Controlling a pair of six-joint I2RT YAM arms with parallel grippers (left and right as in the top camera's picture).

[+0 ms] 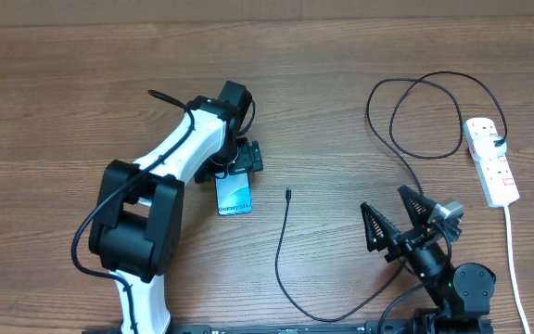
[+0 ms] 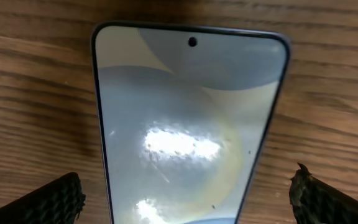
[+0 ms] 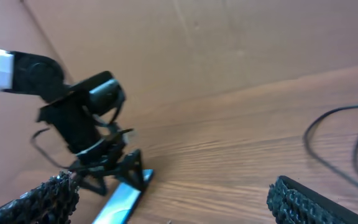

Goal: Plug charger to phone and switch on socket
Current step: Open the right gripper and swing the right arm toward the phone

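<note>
Left gripper [image 1: 236, 165]: jaws spread wide, straddling the far end of the phone [image 1: 234, 197] without touching it; the phone lay flat and screen-up on the wooden table [image 1: 341, 56]. Right gripper [image 1: 397, 221]: jaws apart and empty, hovering near the front edge, well apart from the white power strip [image 1: 489, 160] at the far right. Charger cable [image 1: 281, 250]: black, its connector tip near the phone's right side but apart from it, the other end looping to the strip.

Premises read as a robotics test station: a white-and-black arm [image 1: 170, 162] and a black arm [image 1: 434, 264] at a wood-grain counter [image 1: 54, 93], with a cardboard backdrop [image 3: 229, 43] behind.
</note>
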